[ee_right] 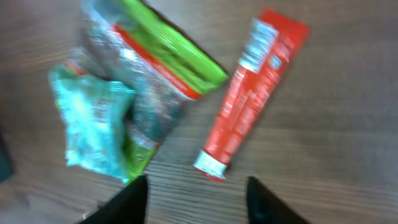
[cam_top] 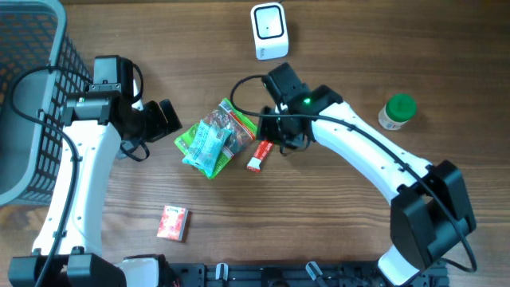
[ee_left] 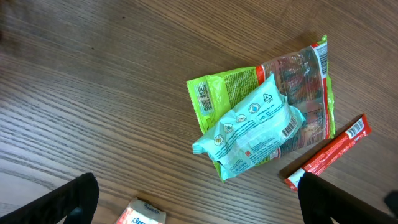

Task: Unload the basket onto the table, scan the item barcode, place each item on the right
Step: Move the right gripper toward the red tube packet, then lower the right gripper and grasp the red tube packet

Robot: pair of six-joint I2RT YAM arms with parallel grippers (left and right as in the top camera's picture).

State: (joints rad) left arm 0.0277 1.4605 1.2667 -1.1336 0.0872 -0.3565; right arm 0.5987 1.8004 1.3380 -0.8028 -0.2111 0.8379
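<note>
Off behind the left claw (cam_top: 166, 118), at the table's edge: a grey mesh basket (cam_top: 36, 48). Spread wide, that claw, gripping nothing, fingertips aimed at the packet pile. Back toward its arm's base and well apart from all else: a small red box (cam_top: 173, 222).

Just ahead of the left claw: a teal packet (ee_left: 249, 134) lying on a green snack bag (ee_left: 298, 81), both of crinkly film, barcodes facing up.

Just beside the green bag, on the side away from the left claw and directly ahead of the right claw (ee_right: 196, 183): the red tube (ee_right: 249, 93), flat on the wood, white end nearest the fingertips. Judged to be the item in hand, going by that claw's aim.

Right claw: fingers apart, only bare table between them, nothing gripped; blurred in its own view.

Probably light, soft-walled and glossy, so apt to squash or slide under a hard pinch. Best taken across the narrow width near the middle, with modest pressure. Keep clear of the white printed patch toward the end farthest from the claw, likely the barcode.

Beyond the right claw, well apart: a white scanner (cam_top: 269, 30). Out along the right arm's outer side: a green-capped bottle (cam_top: 397, 112).
</note>
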